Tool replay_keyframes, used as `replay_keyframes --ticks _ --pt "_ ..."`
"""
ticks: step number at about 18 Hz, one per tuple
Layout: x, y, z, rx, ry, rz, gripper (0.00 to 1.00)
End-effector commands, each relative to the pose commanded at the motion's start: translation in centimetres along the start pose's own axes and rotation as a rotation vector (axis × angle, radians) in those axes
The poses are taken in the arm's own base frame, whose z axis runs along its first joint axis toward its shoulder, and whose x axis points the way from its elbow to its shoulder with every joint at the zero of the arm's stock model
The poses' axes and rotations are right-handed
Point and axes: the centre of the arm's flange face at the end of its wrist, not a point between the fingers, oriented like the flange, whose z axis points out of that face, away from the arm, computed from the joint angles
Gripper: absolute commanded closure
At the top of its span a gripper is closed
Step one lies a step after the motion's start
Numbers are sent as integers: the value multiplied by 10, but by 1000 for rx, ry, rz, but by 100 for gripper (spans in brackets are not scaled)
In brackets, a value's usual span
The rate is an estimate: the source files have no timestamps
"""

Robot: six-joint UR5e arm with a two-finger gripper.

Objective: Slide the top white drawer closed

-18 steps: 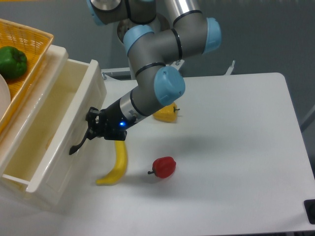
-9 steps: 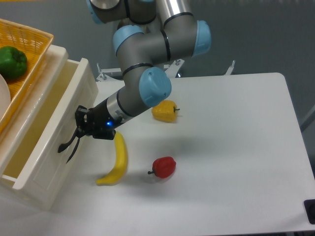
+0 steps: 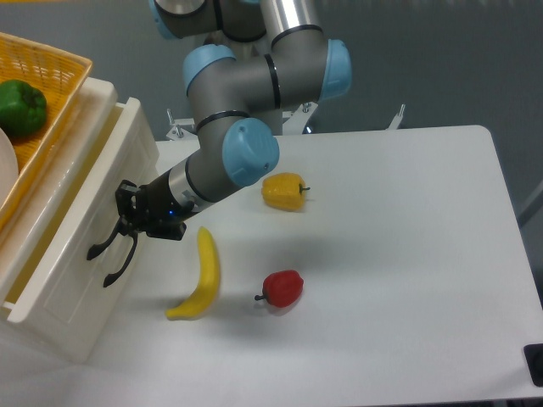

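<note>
The top white drawer stands at the left, still pulled out a little from the cabinet, with its cream inside showing as a narrow strip. Its black curved handle sits on the flat front panel. My gripper reaches in from the right with its fingertips pressed against the front panel just above the handle. The fingers look closed together and hold nothing. The lower drawer is not clearly told apart from here.
A yellow basket with a green pepper sits on top of the cabinet. On the table lie a banana close to the drawer front, a red pepper and a yellow pepper.
The gripper has moved left, pushing the drawer front with it. The drawer has slid well into the cabinet and its open gap has narrowed. The fruit has not moved.
</note>
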Motion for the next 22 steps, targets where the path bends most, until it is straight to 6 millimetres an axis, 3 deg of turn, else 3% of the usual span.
replay_keyframes --ticks 10,13,16,17,20,22 --pt "8 -4 14 -20 -15 29 100" --pt "-1 -3 5 -26 -49 29 97" --pt "-43 8 -43 26 -100 -30 87" --pt "-61 12 -69 63 -119 -50 79" --pt "-106 24 -126 154 -173 -87 72" --pt "-135 35 -159 220 -222 -100 61"
